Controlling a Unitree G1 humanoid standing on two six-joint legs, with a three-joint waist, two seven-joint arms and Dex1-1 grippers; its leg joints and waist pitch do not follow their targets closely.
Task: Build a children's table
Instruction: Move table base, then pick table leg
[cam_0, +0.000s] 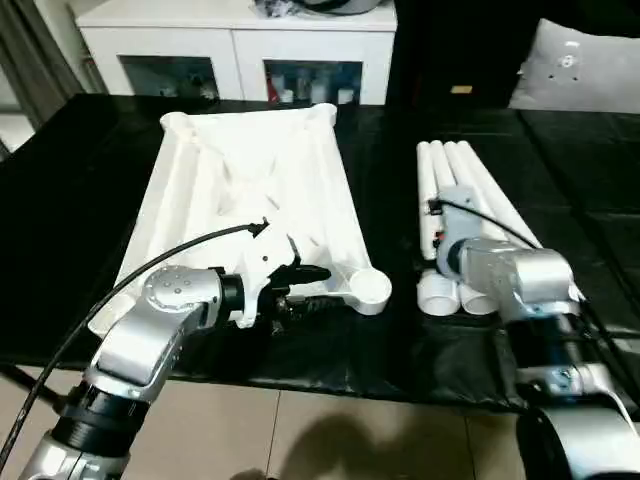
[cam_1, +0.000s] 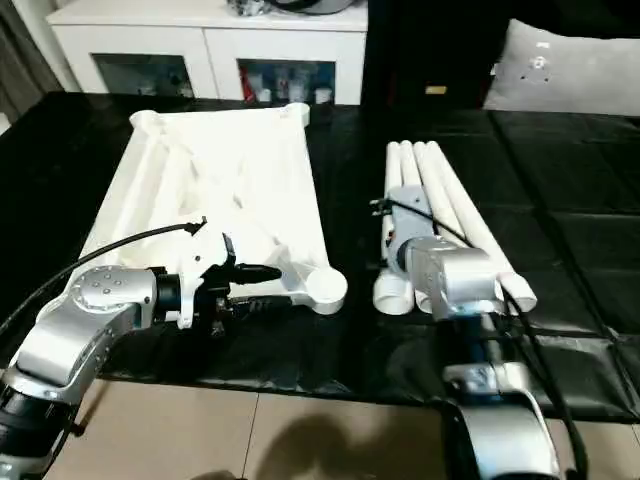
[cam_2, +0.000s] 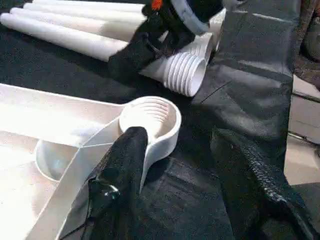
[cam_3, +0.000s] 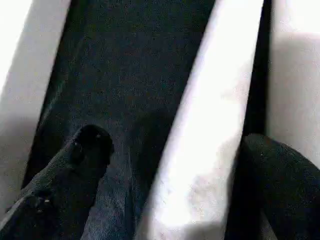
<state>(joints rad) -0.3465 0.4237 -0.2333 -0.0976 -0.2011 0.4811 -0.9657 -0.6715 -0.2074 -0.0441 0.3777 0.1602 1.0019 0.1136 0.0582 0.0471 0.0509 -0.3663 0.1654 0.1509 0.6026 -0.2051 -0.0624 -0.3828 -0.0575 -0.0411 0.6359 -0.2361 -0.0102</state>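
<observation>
We find the white table top (cam_0: 250, 200) lying ribbed side up on the black desk (cam_0: 80, 200), four tapered legs (cam_0: 470, 200) bundled beside it. Risks: the left end effector (cam_2: 200, 165), parted astride the threaded corner socket (cam_2: 150, 117), may drag the top; the wide-open right end effector (cam_3: 175, 165), straddling one leg, may scatter the bundle.

- Head pair looks forward and down over the forearms; both share top (cam_0: 250, 190) at left, legs (cam_0: 470, 200) at right.
- Left wrist: close on corner socket (cam_2: 150, 120).
- Right wrist: hard against one leg (cam_3: 210, 125).
</observation>
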